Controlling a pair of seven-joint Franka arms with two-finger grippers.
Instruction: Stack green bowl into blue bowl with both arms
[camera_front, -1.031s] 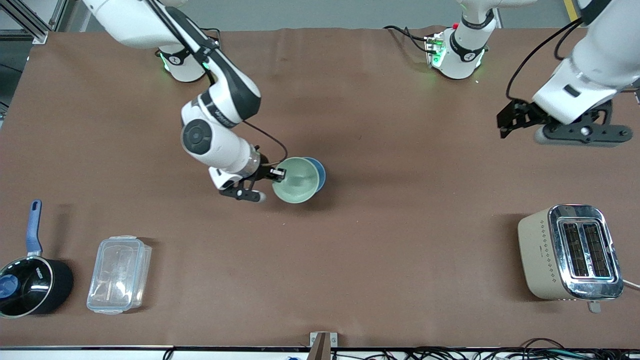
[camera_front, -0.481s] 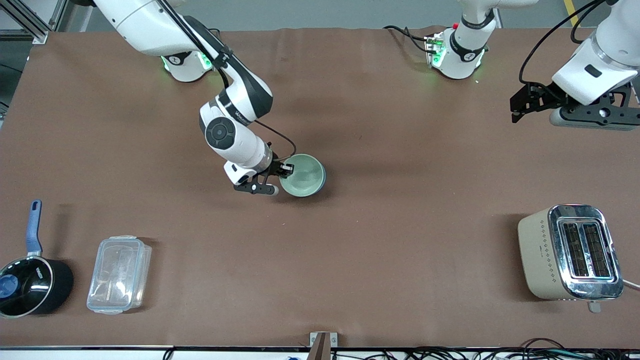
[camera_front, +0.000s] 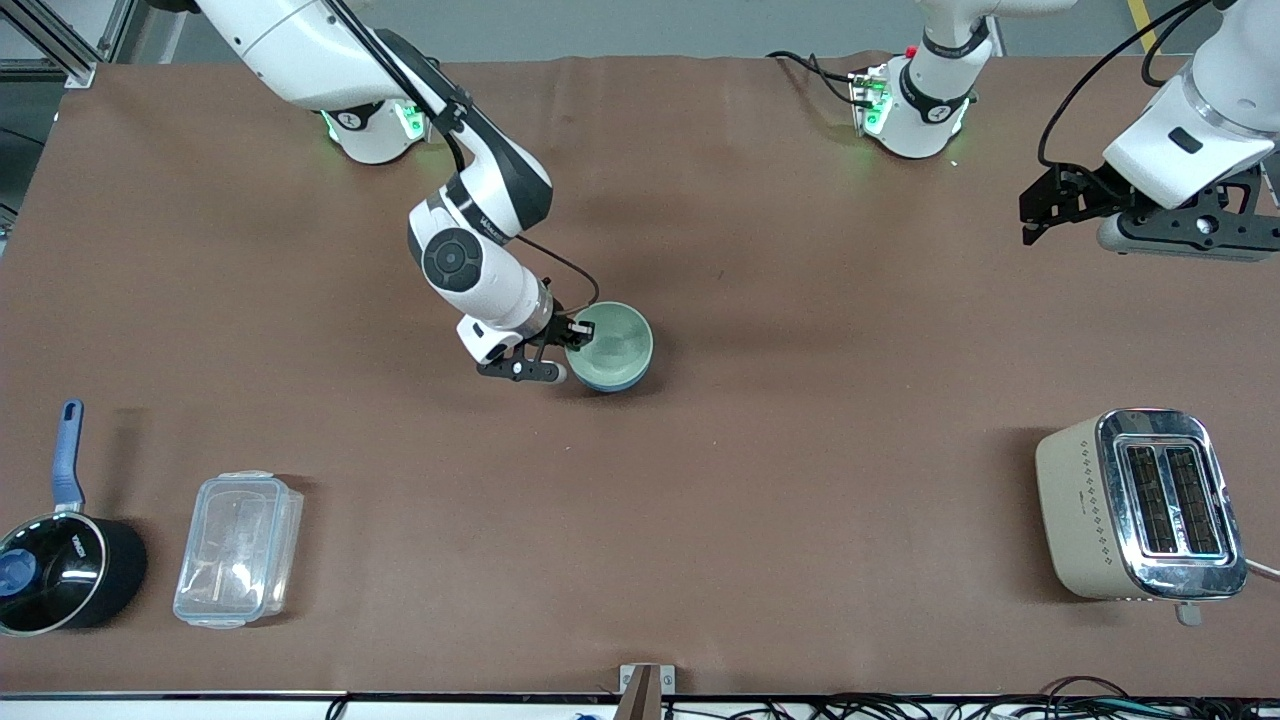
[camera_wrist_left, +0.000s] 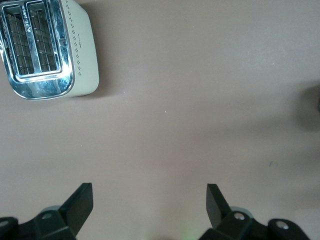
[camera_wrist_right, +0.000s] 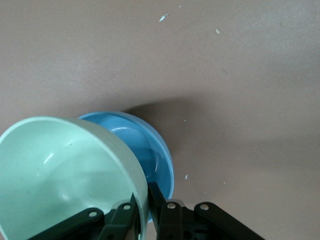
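The pale green bowl (camera_front: 612, 342) sits tilted in the blue bowl (camera_front: 632, 378) at the middle of the table; only the blue rim shows under it. My right gripper (camera_front: 577, 336) is shut on the green bowl's rim, one finger inside and one outside. In the right wrist view the green bowl (camera_wrist_right: 60, 175) leans into the blue bowl (camera_wrist_right: 152, 150), with the gripper (camera_wrist_right: 144, 205) pinching the green wall. My left gripper (camera_front: 1040, 212) is open and empty, up over the table near the left arm's end; its fingers (camera_wrist_left: 80, 202) stand wide apart.
A beige toaster (camera_front: 1140, 505) stands near the front camera at the left arm's end, also in the left wrist view (camera_wrist_left: 45, 47). A clear plastic box (camera_front: 238, 548) and a black saucepan with blue handle (camera_front: 60, 560) lie at the right arm's end.
My right gripper has lowered the green bowl down into the blue bowl, so less blue shows. The left arm drew back toward its end of the table, then held still.
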